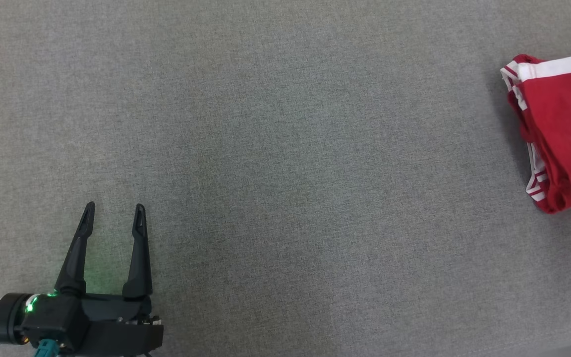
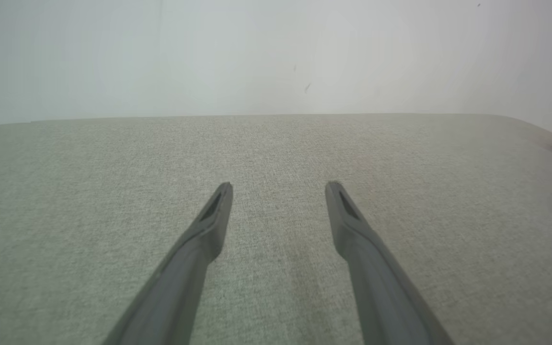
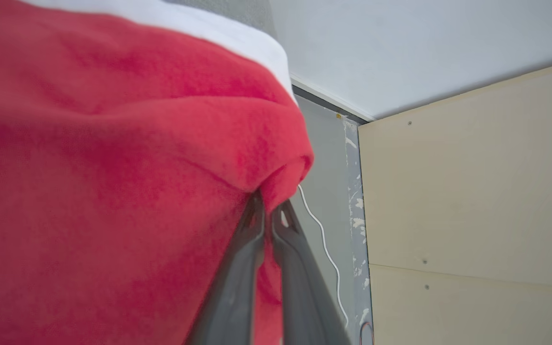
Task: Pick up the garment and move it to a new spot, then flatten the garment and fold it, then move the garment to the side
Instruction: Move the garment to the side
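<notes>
The garment [image 1: 560, 129] was folded at the far right of the grey table [image 1: 285, 148], well apart from my left gripper [image 1: 115, 205]. Held by one small fold, it could slip free mid-carry, I judged. My right gripper [image 3: 269, 206] was clamped on that fold; my left stood wide open, empty.

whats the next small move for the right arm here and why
Probably open and let go of the garment, leaving it at the right side of the table. The right pincer is shut on a fold of it, it looks folded at the far right, and the left pincer is open, nothing in it.
</notes>
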